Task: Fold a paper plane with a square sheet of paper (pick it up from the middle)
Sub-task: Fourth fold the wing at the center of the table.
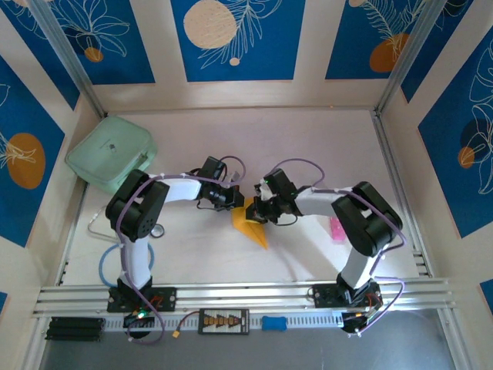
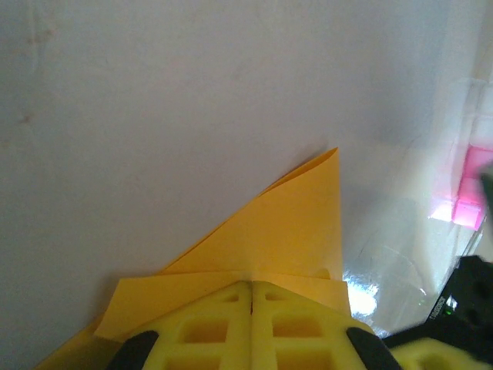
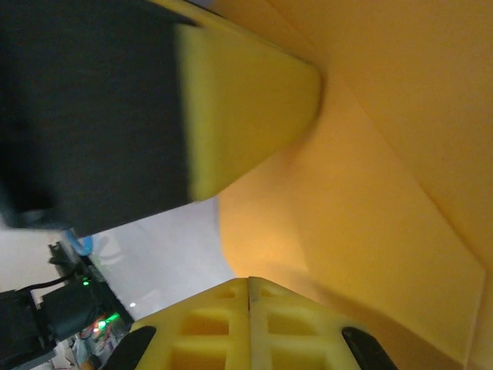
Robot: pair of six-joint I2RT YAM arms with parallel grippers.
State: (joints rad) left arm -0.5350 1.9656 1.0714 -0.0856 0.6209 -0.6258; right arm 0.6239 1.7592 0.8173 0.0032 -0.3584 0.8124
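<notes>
- Lying on the white table (image 1: pixel 308 146), well to the right of the mint-green rounded plastic case (image 1: pixel 108 150) and nearer the arm bases than it, the thin orange-yellow square sheet of paper (image 1: pixel 253 226) is folded into a pointed triangle.
- From the left wrist, the sheet lies flat with a folded flap across its near end.
- Between the case and the sheet, the left gripper (image 1: pixel 235 198) meets the sheet's case-side edge. Its yellow fingers (image 2: pixel 216 327) are nearly closed with only a thin gap, tips down on the flap. Whether a layer is nipped between them cannot be told.
- On the side of the sheet away from the case, the right gripper (image 1: pixel 259 211) sits just beside the left one. Its jaws are closed to a thin seam, with the tips against the paper.
- Farther still from the case, beyond the right forearm, a small pink object (image 1: pixel 337 229) rests on the table.
</notes>
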